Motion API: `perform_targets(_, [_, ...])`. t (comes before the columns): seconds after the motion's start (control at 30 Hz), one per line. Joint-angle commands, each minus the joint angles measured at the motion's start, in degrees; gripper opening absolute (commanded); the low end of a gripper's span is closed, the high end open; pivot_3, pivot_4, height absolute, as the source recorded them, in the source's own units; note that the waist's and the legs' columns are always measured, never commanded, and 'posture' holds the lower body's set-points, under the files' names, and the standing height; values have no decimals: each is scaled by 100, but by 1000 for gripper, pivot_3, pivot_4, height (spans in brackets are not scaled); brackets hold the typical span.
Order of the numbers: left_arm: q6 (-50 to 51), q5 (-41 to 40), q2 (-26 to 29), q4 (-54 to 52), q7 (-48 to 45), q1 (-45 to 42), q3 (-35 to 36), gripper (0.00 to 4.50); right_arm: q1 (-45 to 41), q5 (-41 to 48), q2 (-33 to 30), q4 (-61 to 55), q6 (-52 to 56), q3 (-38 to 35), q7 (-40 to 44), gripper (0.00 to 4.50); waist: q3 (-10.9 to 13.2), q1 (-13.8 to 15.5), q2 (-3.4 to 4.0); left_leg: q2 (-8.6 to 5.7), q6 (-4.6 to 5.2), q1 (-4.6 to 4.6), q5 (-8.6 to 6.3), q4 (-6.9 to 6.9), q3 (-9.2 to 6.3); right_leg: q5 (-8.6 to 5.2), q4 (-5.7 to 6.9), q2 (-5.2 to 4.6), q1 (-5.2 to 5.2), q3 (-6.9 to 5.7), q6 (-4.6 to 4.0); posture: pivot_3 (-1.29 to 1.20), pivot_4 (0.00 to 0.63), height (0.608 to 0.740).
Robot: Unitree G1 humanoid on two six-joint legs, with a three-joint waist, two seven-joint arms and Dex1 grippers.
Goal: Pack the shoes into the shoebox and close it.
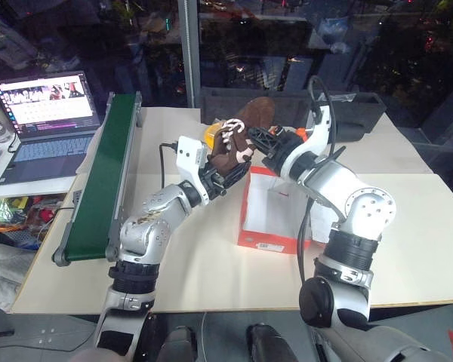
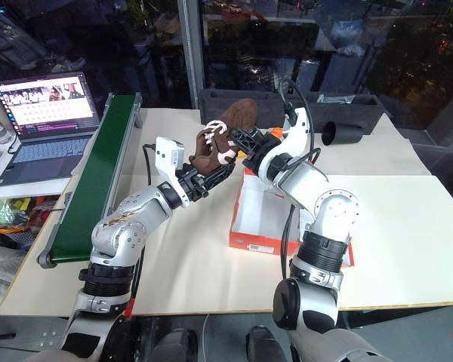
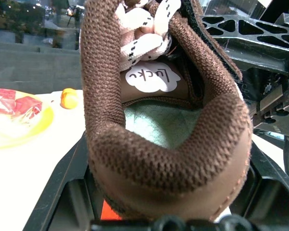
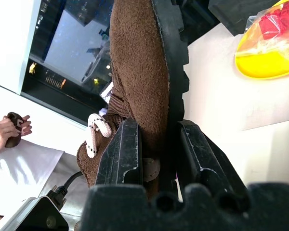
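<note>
Both hands meet in mid-air above the desk (image 1: 174,279), sharing one item. Left hand (image 1: 228,176): fingers part-spread around the heel end of a dark brown shoe (image 1: 241,139), gripping it from below; the left wrist view looks straight into the shoe's opening, showing white laces and a white tongue label. Right hand (image 1: 263,143): fingers (image 4: 123,154) clamped narrow on the same shoe, one on the suede upper, the other against the black lugged sole. Shoe: tilted, toe raised toward the window, held clear of the desk by the far-left corner of the shoebox. Shoebox (image 1: 275,219): red-orange, white inside, lid open, standing on the cream desk beneath the right forearm. Behind it: long dark grey tray (image 1: 287,109) along the desk's far edge. Left side: green conveyor belt (image 1: 102,177) running front to back, with an open laptop (image 1: 45,124) beyond it. Yellow plate (image 3: 19,120) with red-wrapped pieces sits on the desk.
</note>
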Motion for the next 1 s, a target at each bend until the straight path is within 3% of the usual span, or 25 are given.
perform_targets(0.03, [-290, 487, 140, 1, -48, -55, -363, 2826, -163, 233, -65, -355, -431, 51, 136, 917, 0, -7, 1, 0, 0, 0, 0, 0, 0, 0, 0, 0, 0, 0, 0, 0, 150, 719])
perform_targets(0.07, [-375, 461, 81, 32, -13, -53, -297, 2826, -166, 201, -82, -368, -507, 53, 140, 917, 1, -9, 1, 0, 0, 0, 0, 0, 0, 0, 0, 0, 0, 0, 0, 0, 150, 719])
perform_targets(0.13, [-442, 399, 67, 45, -100, -63, -255, 3669, -175, 63, -143, -394, -710, 62, 128, 893, 1, -9, 1, 0, 0, 0, 0, -1, 0, 0, 0, -1, 0, 0, 0, 0, 150, 719])
perform_targets(0.2, [-514, 627, 245, 47, -216, -57, -445, 3968, -188, -265, -320, -385, -965, 54, 32, 893, 3, 1, 4, 0, 0, -1, 0, -1, 0, 0, -2, 0, 0, 0, 0, 0, 150, 719])
perform_targets(0.23, [-658, 786, 429, 25, -391, 9, -563, 4401, -180, -598, -563, -355, -1093, 74, -84, 893, 3, 0, 4, -1, 0, -3, 0, -1, 0, -1, -2, -1, 0, 0, 1, 0, 150, 719])
perform_targets(0.37, [-1025, 1095, 986, 79, -931, 249, -783, 4401, -73, -1059, -1236, -516, -1032, 135, -364, 893, 6, 10, 9, -2, 0, -4, 0, -5, 1, -2, -13, -3, -2, 0, 0, 0, 150, 719])
perform_targets(0.5, [-1400, 1199, 1396, 99, -1492, 479, -885, 4401, 46, -496, -1753, -682, 334, 166, -772, 893, 12, -29, 20, 0, 0, -2, 0, -38, 7, -5, -26, -2, -13, 8, -6, 0, 150, 719])
perform_targets(0.73, [-1720, 1114, 1908, -114, -2678, 853, -1157, 4401, 34, 559, -1968, -318, 2296, -326, -1741, 893, 13, -18, 22, 5, 2, 0, 0, -90, 7, -16, -50, 0, -19, 5, -25, 0, 150, 719])
perform_targets(1.0, [-1980, 1275, 2044, 22, -2965, 876, -1128, 4401, 579, 624, -2284, -131, 2874, -149, -1821, 893, 14, 52, 23, 1, 3, -5, -1, -89, 7, -18, -59, -5, -16, 0, -20, 0, 150, 719])
